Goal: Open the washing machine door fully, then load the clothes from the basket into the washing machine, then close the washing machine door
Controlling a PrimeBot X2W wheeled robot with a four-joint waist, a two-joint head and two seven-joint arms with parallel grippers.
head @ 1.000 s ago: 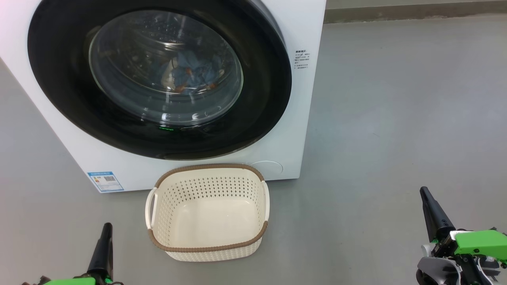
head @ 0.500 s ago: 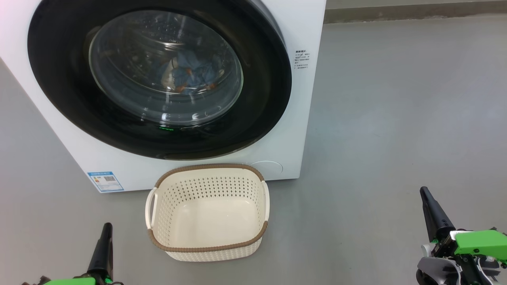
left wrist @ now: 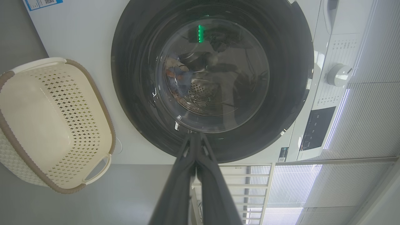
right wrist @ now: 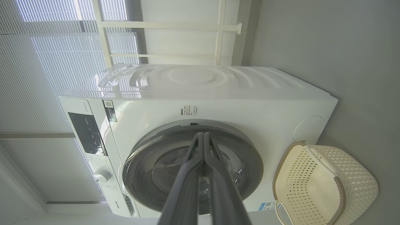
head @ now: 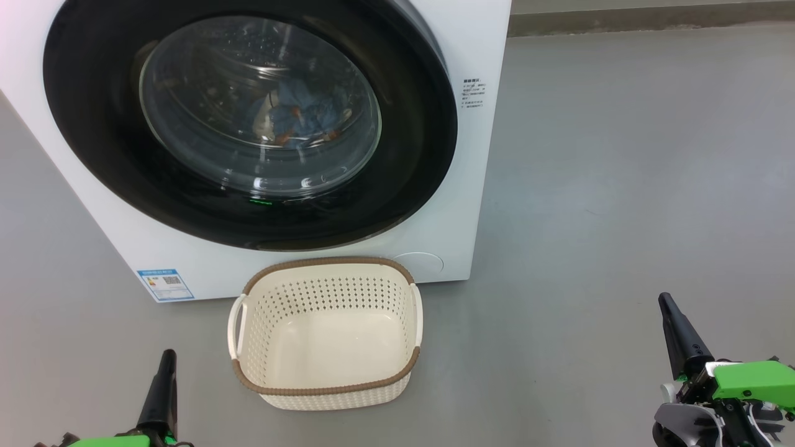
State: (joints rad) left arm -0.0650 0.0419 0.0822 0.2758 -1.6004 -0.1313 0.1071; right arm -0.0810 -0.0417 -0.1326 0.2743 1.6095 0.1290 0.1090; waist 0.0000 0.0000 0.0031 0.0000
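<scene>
Nothing has been moved since the earlier frames: the door (head: 410, 155) is seen shut on the machine (head: 478, 205) at upper left, with the clothes (head: 298, 118) visible behind its glass. The basket (head: 329, 262) is set on the floor (head: 621, 186) at lower centre, just before the machine. The left tool (head: 166, 360) at lower left and the right tool (head: 667, 304) at lower right are held with fingers pressed together, well apart from the basket.

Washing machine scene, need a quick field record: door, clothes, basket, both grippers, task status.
door: washing machine door closed flush on the washing machine
clothes: clothes inside the drum, seen through the glass
basket: basket empty, upright on the floor in front of the machine
left gripper: left gripper shut, holding nothing, low by the basket
right gripper: right gripper shut, holding nothing, off to the side
status: none of the three steps looks done
</scene>
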